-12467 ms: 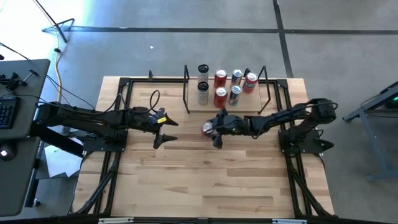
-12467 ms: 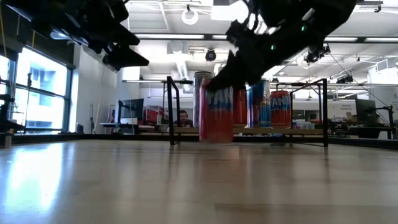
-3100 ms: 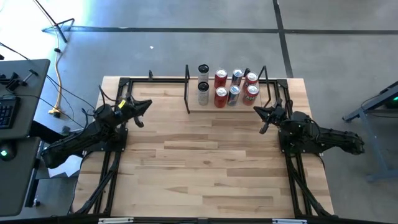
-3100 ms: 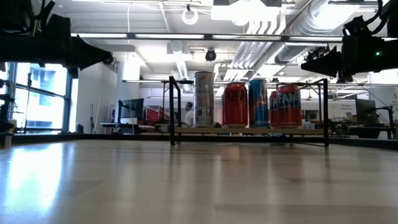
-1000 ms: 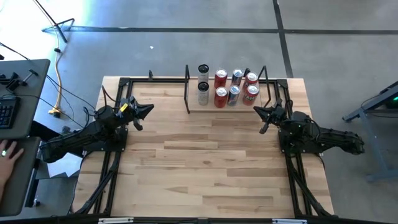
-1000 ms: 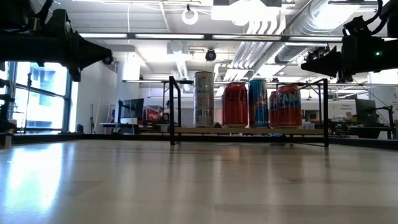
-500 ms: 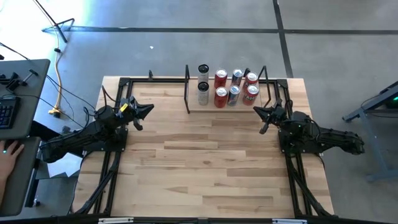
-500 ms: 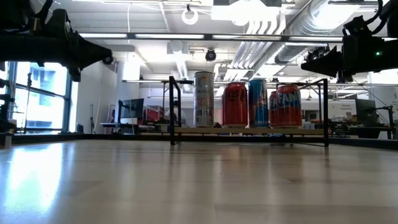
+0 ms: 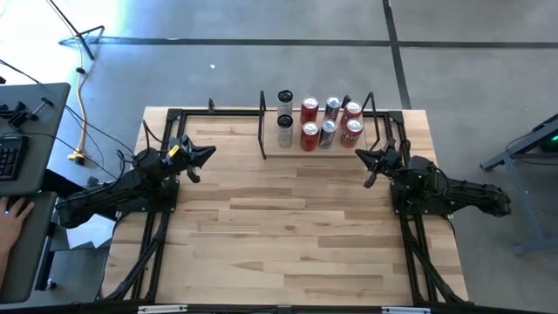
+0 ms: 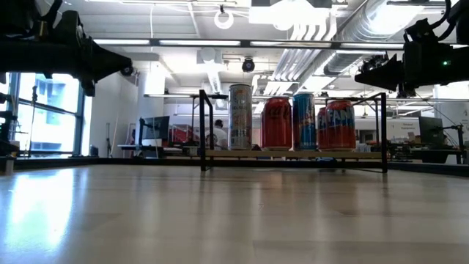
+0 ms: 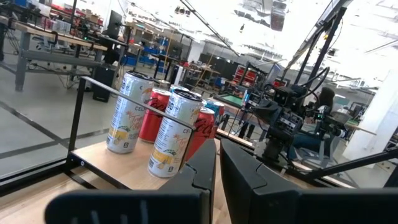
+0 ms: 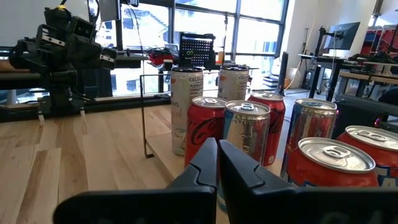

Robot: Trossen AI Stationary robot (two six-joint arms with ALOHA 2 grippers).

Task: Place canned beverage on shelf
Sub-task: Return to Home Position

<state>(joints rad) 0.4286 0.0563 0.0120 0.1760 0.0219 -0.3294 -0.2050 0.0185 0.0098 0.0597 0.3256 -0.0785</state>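
Observation:
The shelf (image 9: 296, 151), a light-wood board between thin black rods, stands at the table's far middle. Several cans stand upright on it by their bases: two tall white ones (image 9: 285, 131) at its left end, red ones (image 9: 309, 135), blue-silver ones (image 9: 328, 133), and red ones (image 9: 350, 131) at its right end. The low view shows them in a row (image 10: 276, 123). My left gripper (image 9: 205, 155) is shut and drawn back at the table's left edge. At the right edge my right gripper (image 9: 366, 164) is likewise shut, near the shelf's right end. Neither holds anything.
Black frame rails (image 9: 161, 218) run along both sides of the table. A desk with a keyboard (image 9: 10, 157) and a person's hand (image 9: 13, 212) lies beyond the left edge. The wooden tabletop (image 9: 288, 227) spreads out in front of the shelf.

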